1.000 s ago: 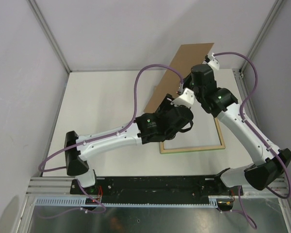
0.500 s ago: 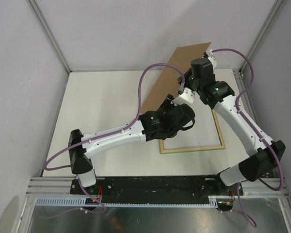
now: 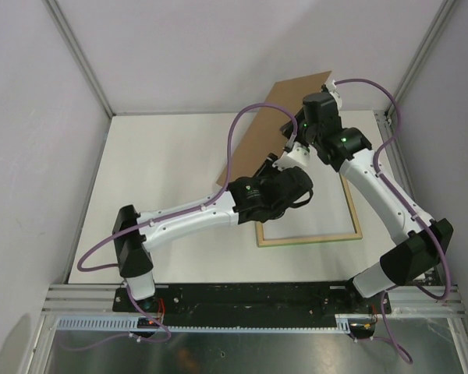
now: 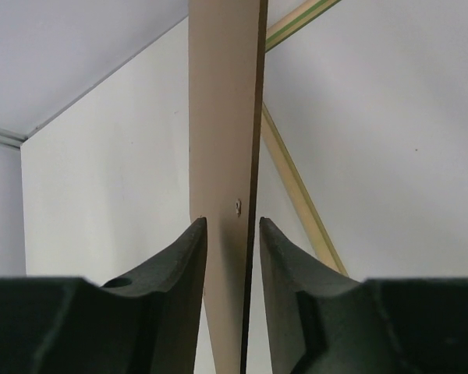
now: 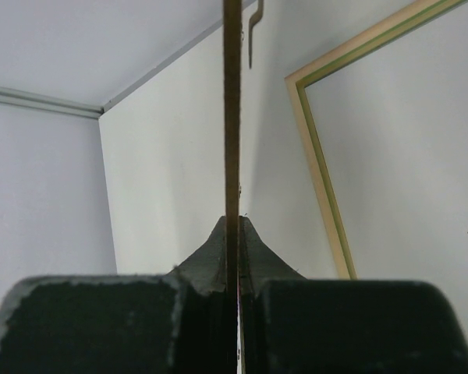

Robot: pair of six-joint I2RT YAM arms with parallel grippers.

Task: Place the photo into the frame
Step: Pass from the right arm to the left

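Note:
The frame (image 3: pixel 308 239) lies flat on the table with its pale wood side up; its rail also runs through the left wrist view (image 4: pixel 296 187) and the right wrist view (image 5: pixel 320 171). A plain brown backing board (image 3: pixel 273 125) stands on edge above the table. My right gripper (image 3: pixel 298 129) is shut on the board's edge (image 5: pixel 232 117), and its fingertips (image 5: pixel 218 238) press both sides. My left gripper (image 4: pixel 232 226) is open and straddles the board (image 4: pixel 222 117) lower down, with narrow gaps on each side. The photo is hidden.
White walls with metal corner posts (image 3: pixel 78 54) close in the table at the back and sides. A purple cable (image 3: pixel 230 148) loops over the left arm. The arm bases and a black rail (image 3: pixel 242 300) line the near edge.
The board has swung a little to the left with the right gripper. My left jaws have narrowed around the board. The left arm has shifted slightly right.

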